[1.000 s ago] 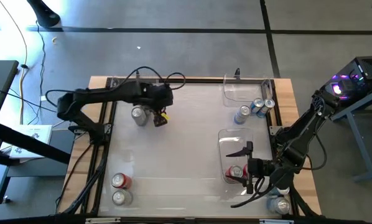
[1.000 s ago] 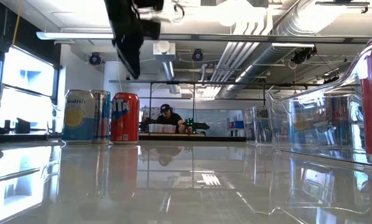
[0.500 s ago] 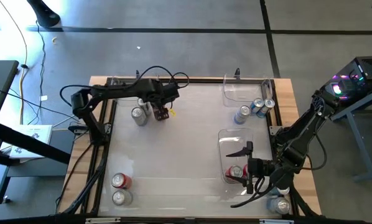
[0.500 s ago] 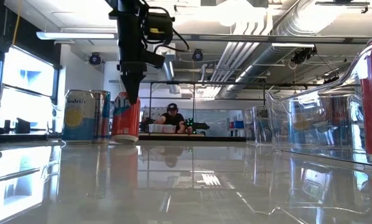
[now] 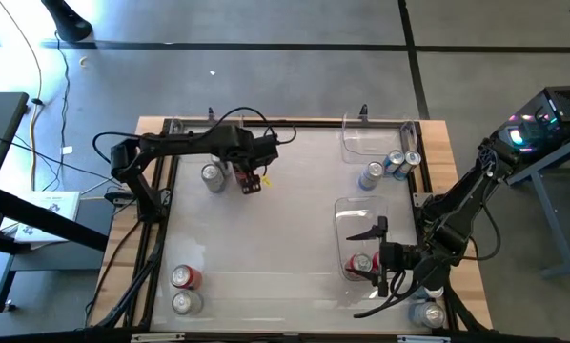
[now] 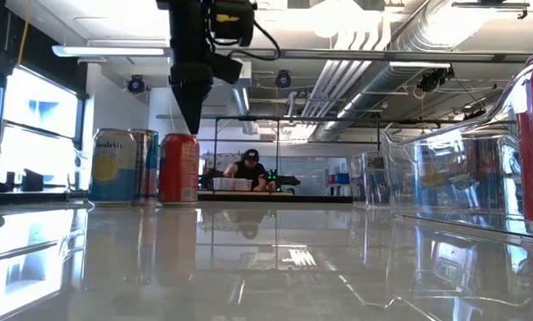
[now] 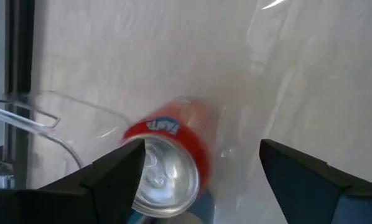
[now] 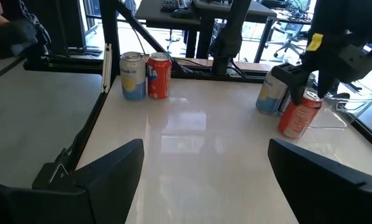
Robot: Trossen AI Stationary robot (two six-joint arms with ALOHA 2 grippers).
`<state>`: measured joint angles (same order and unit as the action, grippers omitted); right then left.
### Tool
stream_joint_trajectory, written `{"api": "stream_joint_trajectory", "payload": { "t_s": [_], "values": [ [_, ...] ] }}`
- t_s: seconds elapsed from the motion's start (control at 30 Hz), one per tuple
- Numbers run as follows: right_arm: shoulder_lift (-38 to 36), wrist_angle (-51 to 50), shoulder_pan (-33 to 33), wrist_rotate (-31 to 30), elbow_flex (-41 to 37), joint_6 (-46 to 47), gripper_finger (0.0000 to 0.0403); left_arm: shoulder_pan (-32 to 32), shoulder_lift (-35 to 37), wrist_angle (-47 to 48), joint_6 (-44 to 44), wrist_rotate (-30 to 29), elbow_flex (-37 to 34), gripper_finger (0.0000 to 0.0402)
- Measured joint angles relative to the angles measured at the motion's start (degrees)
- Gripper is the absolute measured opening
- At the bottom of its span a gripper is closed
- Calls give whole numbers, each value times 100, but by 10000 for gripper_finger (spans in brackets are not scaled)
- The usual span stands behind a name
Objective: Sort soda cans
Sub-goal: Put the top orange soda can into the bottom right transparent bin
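Note:
My left gripper (image 5: 253, 182) hangs open, fingers pointing down, over an upright red soda can (image 6: 179, 168) near the table's far left. In the left wrist view the red can (image 7: 171, 155) sits between the fingers, close to one of them. A silver can (image 5: 212, 176) stands on its base just left of it. My right gripper (image 5: 376, 257) waits open at the near right, over a clear bin holding a red can (image 5: 361, 264). Its wrist view shows my left gripper (image 8: 304, 78) above the red can (image 8: 300, 112). My left gripper comes at the red can from above. One finger (image 7: 114, 177) stands right by the rim of the can's top (image 7: 150, 163); I cannot tell whether it touches. The can stands on the table.
Two cans, red (image 5: 186, 277) and silver (image 5: 183, 302), stand at the near left corner. Blue cans (image 5: 393, 165) sit by the far right clear bin (image 5: 371, 138). A second clear bin (image 5: 347, 221) lies near right, and two cans stand at the near right corner. Open tabletop in the middle.
My left gripper moved a little toward the table's right, dropped onto the red can's top, then rose just above it. The red can rocked and turned about: its lettering no longer faces the low view. My right arm kept still.

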<state>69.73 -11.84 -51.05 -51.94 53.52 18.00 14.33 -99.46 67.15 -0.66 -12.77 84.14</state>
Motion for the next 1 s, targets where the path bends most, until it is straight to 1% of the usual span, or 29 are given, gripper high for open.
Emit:
{"api": "stream_joint_trajectory", "payload": {
  "t_s": [0.13,0.33,0.53,0.67,0.87,1.0],
  "values": [
    [0,0,0,0,0,54,339,48,5,123,-4,-95,37,310],
    [8,-67,1,0,2,207,339,424,7,97,19,-156,-133,310],
    [9,-232,1,2,2,407,339,698,9,17,193,22,-192,310],
    [11,-238,2,2,2,426,339,745,7,5,161,97,-192,310],
    [11,-246,2,2,2,450,339,721,-6,-37,11,56,-192,310],
    [11,-249,2,2,2,444,339,663,-13,89,89,23,-62,310]
  ]
}}
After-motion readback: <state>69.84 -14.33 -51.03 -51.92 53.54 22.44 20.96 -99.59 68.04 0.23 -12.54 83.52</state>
